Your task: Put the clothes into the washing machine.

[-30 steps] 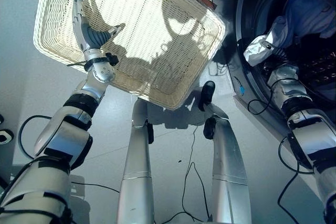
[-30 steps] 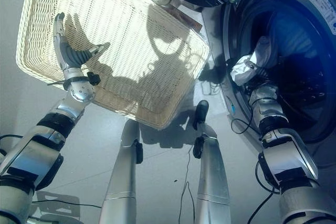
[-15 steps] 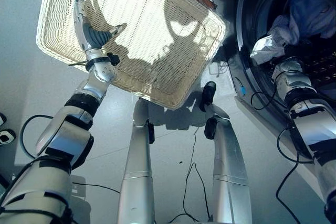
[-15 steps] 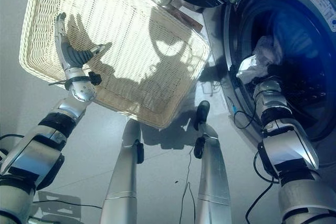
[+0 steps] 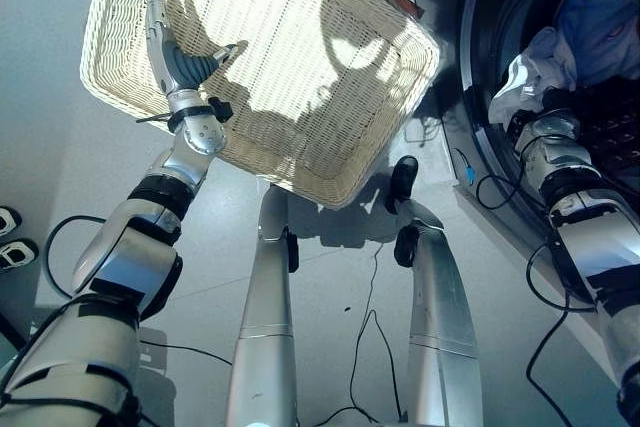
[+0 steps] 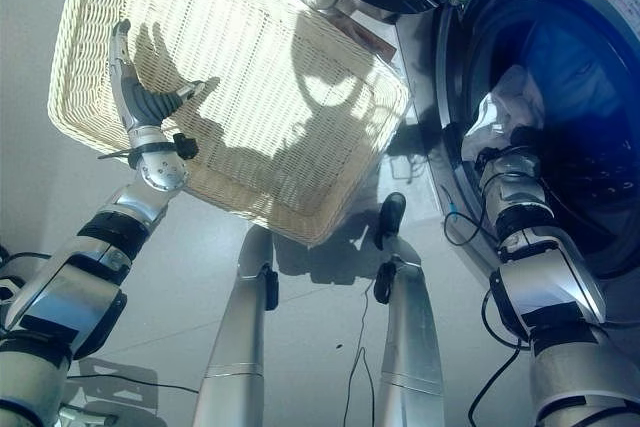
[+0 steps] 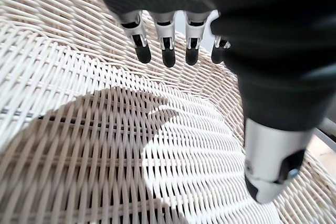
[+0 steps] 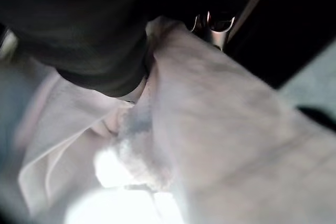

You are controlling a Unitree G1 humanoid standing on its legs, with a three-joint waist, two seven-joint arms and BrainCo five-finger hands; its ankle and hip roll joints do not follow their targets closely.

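The pale garment [image 5: 528, 72] lies across the washing machine [image 5: 480, 67] door rim — the right hand [image 5: 545, 127] is buried in it, fingers closed on it. Released here, it could slide out. The left hand [image 5: 172, 52] hangs straight-fingered over the basket [image 5: 330, 137] (bare of clothes).

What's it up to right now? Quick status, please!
Left hand open over the basket. Right hand buried in white cloth at the washer door. Nothing in the way.

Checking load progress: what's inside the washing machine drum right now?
Inside the dark front-loading washing machine drum: a white cloth at the opening and a blue garment deeper in. The right hand reaches in.
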